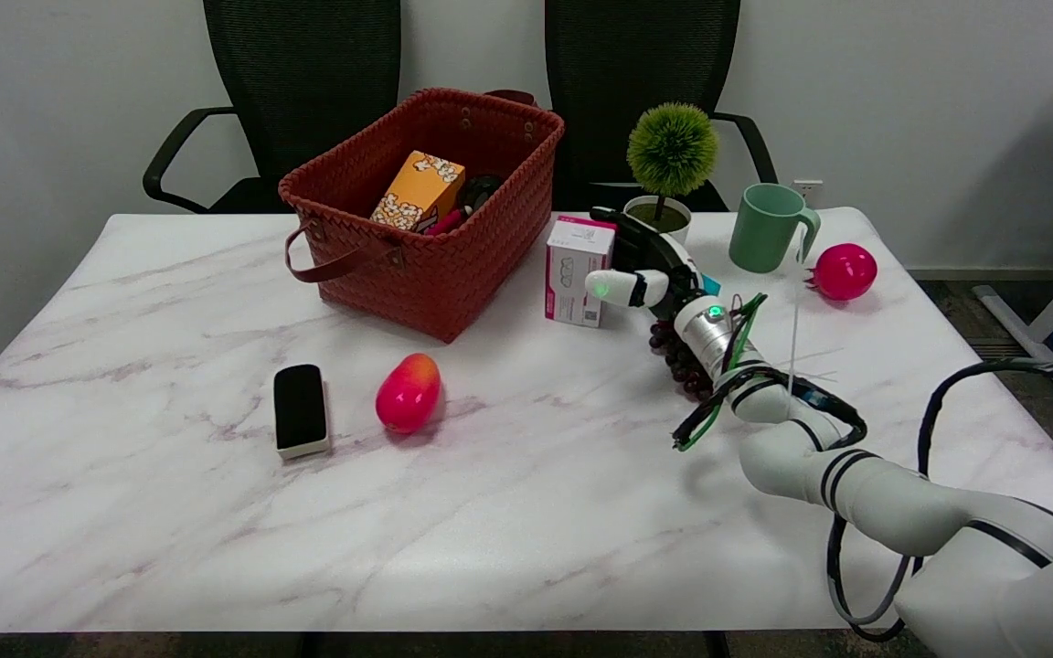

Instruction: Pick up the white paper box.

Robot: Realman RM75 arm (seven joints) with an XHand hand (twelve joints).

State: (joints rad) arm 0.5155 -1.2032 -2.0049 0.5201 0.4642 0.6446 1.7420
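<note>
Head view. White paper box (579,270) upright on the marble counter (170,512), pink along its top edge, just right of the red woven basket (426,265). Right hand (643,265) immediately to the box's right, reaching in from the lower right. One white fingertip (601,286) in front of the box's near face, at its right edge; black fingers (622,224) arched over near the box's top right corner. Contact hard to judge from this angle; grasping or merely alongside, cannot tell. Box flat on the counter, not lifted.

Inside the basket: a popcorn carton (419,190), tilted, plus some dark items too unclear to name. Behind the hand, a small potted plant (670,155) with a round green tuft in a white pot. Further right, a green mug (767,227) and a pink pomegranate-like fruit (845,271) near the counter's right edge. Under the wrist, a bunch of dark grapes (678,361), partly hidden by the arm. Towards the near left, a mango (409,392), red fading to orange, and just beside it a black and white whiteboard eraser (300,409). Two black office chairs (298,91) behind the counter against a pale wall.
</note>
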